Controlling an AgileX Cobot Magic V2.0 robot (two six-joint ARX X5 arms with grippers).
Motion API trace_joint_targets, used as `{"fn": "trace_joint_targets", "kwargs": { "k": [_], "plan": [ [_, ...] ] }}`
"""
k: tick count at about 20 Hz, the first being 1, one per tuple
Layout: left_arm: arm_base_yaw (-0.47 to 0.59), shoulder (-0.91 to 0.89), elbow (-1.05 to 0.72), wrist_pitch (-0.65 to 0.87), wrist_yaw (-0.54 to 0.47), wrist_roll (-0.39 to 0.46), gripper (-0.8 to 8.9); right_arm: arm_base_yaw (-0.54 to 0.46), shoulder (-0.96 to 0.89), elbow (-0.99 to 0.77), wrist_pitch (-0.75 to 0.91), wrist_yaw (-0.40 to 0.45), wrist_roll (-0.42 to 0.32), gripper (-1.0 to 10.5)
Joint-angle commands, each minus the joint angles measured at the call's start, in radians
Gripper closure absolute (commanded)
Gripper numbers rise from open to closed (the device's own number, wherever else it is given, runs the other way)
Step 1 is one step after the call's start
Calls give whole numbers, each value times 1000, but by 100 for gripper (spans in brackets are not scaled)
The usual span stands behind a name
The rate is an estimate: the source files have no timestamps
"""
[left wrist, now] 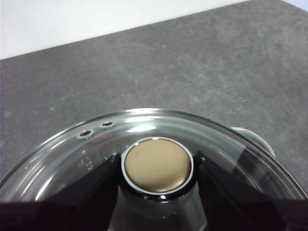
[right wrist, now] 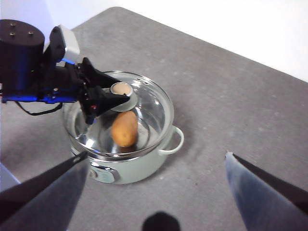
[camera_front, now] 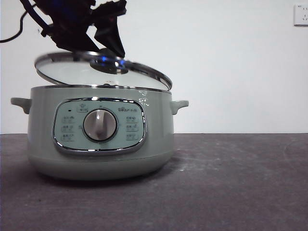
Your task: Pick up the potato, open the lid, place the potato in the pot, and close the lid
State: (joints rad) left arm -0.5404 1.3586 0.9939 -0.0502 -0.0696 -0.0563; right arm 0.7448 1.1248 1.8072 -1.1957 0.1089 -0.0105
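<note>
The sage-green pot (camera_front: pixel 43 144) stands left of centre on the table. Just over its rim hangs the glass lid (camera_front: pixel 72 72), tilted, with its left edge higher and its right edge close to the rim. My left gripper (camera_front: pixel 109 60) comes down from above, shut on the lid's knob (left wrist: pixel 156 166). The right wrist view looks down through the lid (right wrist: pixel 151 108) and shows the orange-brown potato (right wrist: pixel 125 127) lying inside the pot (right wrist: pixel 144 168). My right gripper (right wrist: pixel 156 156) hovers high off to the side of the pot, open and holding nothing.
The dark grey tabletop (camera_front: pixel 231 183) stretches to the right of the pot. Behind it is a white wall with a socket (camera_front: pixel 301 14) at the top right. The left arm's black body (right wrist: pixel 24 62) reaches over the pot from one side.
</note>
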Motion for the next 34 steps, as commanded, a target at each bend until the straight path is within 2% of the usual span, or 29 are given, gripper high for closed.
{"fn": "trace_joint_targets", "kwargs": {
  "k": [1,18,20,24,25,34],
  "plan": [
    [-4,25,9,48,-1,-1,822,0,0,1,0,39,10,479],
    [-3,55,9,-176,-3,1,812,0,0,1,-7,55,13,479],
    [-3,55,9,-177,-3,1,760,0,0,1,-7,55,13,479],
    [-2,55,9,-173,-3,1,463,0,0,1,-11,55,19,479],
    [-2,55,9,-169,-4,1,427,0,0,1,-12,55,26,479],
    [-5,-8,10,-144,-2,-1,427,0,1,0,-44,56,36,479]
  ]
}}
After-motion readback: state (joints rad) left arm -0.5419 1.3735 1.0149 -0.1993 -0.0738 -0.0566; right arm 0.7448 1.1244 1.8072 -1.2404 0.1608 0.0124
